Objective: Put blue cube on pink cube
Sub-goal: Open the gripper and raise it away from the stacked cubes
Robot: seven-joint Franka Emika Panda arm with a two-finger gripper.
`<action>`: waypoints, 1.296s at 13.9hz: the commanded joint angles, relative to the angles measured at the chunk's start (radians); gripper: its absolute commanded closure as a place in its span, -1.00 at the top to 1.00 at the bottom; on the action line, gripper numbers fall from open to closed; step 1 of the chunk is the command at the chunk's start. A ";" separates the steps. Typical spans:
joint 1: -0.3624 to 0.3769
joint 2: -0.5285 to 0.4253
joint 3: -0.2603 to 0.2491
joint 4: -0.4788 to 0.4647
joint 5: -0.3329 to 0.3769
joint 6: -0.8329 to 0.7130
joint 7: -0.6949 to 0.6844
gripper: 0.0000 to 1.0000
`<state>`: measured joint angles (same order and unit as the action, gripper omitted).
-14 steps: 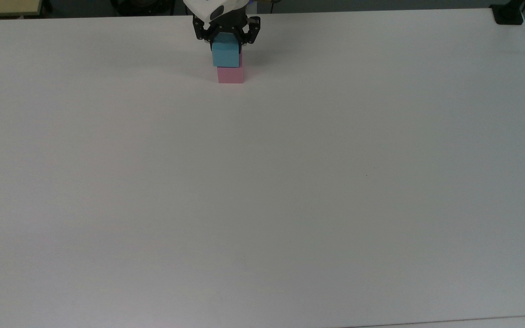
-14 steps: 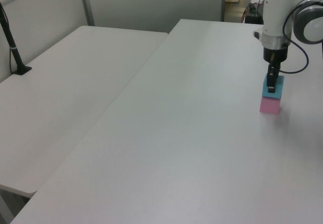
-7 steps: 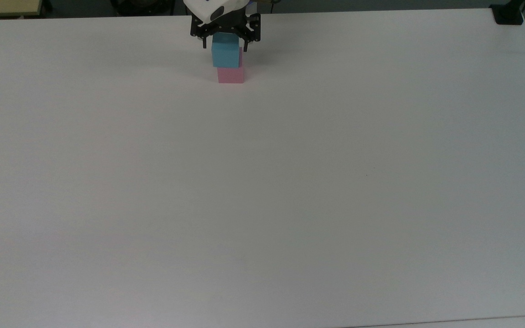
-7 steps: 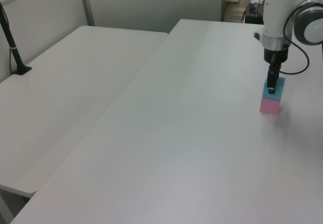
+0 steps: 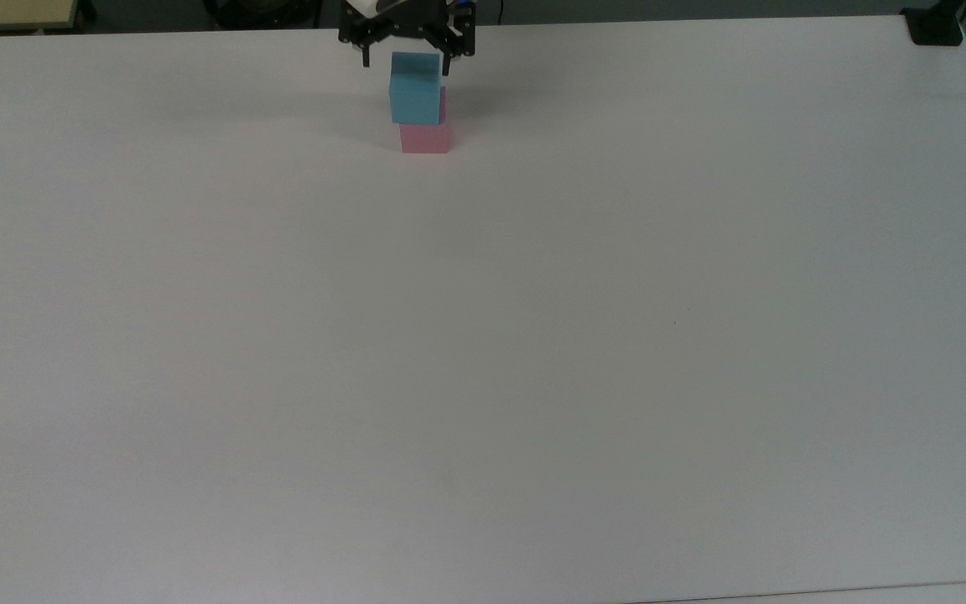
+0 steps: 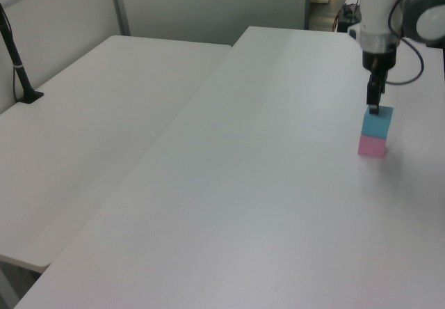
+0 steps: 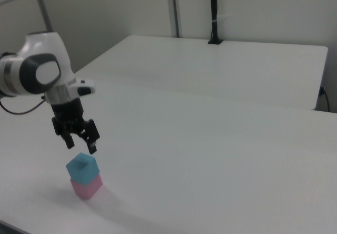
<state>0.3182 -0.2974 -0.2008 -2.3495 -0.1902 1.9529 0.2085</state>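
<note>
The blue cube [image 5: 414,89] [image 6: 376,121] [image 7: 82,167] rests on top of the pink cube [image 5: 424,138] [image 6: 372,145] [image 7: 86,186], near the far edge of the white table [image 5: 483,335]. In the top view the blue one sits shifted a little to the left on the pink one. My gripper [image 5: 407,61] [image 6: 373,104] [image 7: 80,145] hangs open just above the blue cube, its fingers clear of it and holding nothing.
A second white table [image 6: 90,121] [image 7: 221,65] adjoins this one. A black post [image 6: 17,65] [image 7: 213,12] stands on it, and a black mount [image 5: 936,29] sits at the top view's upper right corner.
The gripper opened off the blue cube and rose straight up, leaving the cube resting on the pink one. The cubes have not moved.
</note>
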 commanded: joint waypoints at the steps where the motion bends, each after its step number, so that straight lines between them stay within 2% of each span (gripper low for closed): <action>1: 0.012 0.012 0.004 0.210 0.017 -0.171 0.023 1.00; 2: 0.010 0.038 0.003 0.275 0.043 -0.205 0.020 1.00; 3: 0.002 0.085 0.000 0.380 0.069 -0.262 0.011 1.00; 5: -0.004 0.218 -0.015 0.568 0.086 -0.311 0.000 1.00; 7: -0.004 0.305 -0.026 0.669 0.095 -0.305 -0.021 1.00; 10: -0.028 0.365 -0.029 0.757 0.135 -0.304 -0.102 1.00; 12: -0.079 0.430 -0.029 0.861 0.191 -0.311 -0.115 1.00; 13: -0.090 0.457 -0.029 0.886 0.198 -0.310 -0.115 1.00; 18: -0.111 0.471 -0.020 0.908 0.193 -0.311 -0.116 1.00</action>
<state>0.2160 0.1544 -0.2230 -1.4826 -0.0159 1.6846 0.1169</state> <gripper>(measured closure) 0.000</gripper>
